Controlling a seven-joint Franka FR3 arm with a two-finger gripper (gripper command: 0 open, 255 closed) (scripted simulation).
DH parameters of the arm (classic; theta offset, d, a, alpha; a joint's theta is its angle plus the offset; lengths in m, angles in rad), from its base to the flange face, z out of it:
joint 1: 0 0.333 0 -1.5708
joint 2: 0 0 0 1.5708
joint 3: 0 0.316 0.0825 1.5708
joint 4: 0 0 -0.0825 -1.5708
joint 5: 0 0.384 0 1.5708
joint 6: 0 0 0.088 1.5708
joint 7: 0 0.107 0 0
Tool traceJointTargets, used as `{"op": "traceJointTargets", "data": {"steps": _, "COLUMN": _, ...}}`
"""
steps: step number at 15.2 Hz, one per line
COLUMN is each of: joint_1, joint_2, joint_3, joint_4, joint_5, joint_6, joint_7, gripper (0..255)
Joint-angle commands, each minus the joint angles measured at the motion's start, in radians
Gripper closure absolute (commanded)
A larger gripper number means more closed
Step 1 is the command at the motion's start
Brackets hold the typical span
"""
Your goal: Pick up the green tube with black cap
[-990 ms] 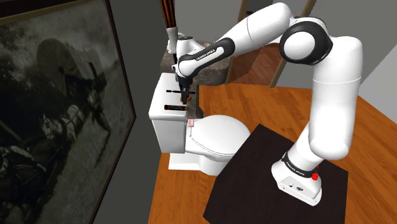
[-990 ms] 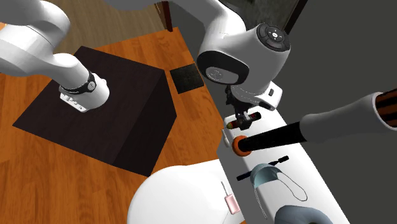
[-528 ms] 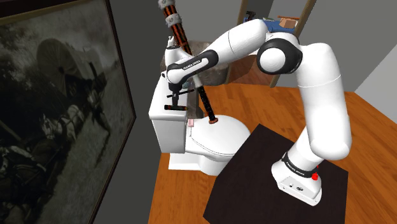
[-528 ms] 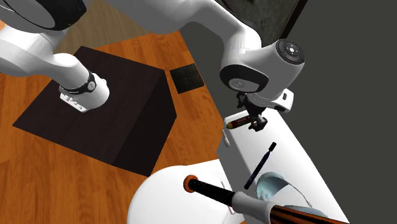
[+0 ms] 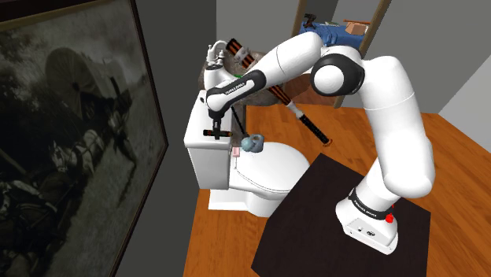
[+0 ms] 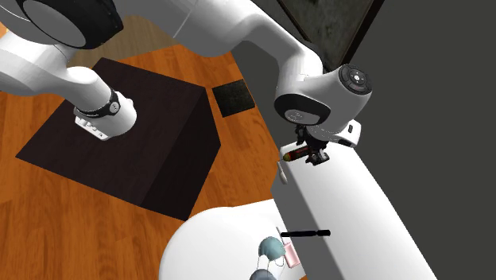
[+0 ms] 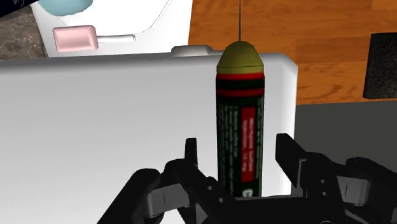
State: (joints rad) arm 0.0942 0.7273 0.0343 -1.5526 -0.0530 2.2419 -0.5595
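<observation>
Over the corner of the toilet tank lid (image 7: 95,121), the arm (image 5: 393,118) arches from its stand (image 5: 307,206) with the gripper (image 7: 238,143) pointing down; its fingers stand apart astride, not clasping, the dark tube (image 7: 240,114) with red bands and olive tip, lying on the lid; the gripper's body hides the tube's near end.

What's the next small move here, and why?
Probably close the fingers: the open gripper straddles the dark, red-banded tube lying on the white tank lid, with a gap showing at each finger, so nothing is held yet.
</observation>
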Motion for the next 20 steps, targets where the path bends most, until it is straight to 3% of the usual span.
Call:
{"op": "traceJointTargets", "data": {"steps": 1, "joint_1": 0.000, "joint_2": 0.002, "joint_3": 0.000, "joint_4": 0.001, "joint_5": 0.000, "joint_6": 0.001, "joint_7": 0.000, "gripper": 255}}
{"op": "traceJointTargets", "data": {"steps": 9, "joint_1": 0.001, "joint_2": 0.002, "joint_3": 0.000, "joint_4": 0.000, "joint_5": 0.000, "joint_6": 0.002, "joint_7": 0.001, "gripper": 255}}
{"op": "traceJointTargets", "data": {"steps": 20, "joint_1": -0.001, "joint_2": -0.086, "joint_3": 0.003, "joint_4": 0.011, "joint_5": 0.004, "joint_6": -0.096, "joint_7": -0.003, "gripper": 255}}
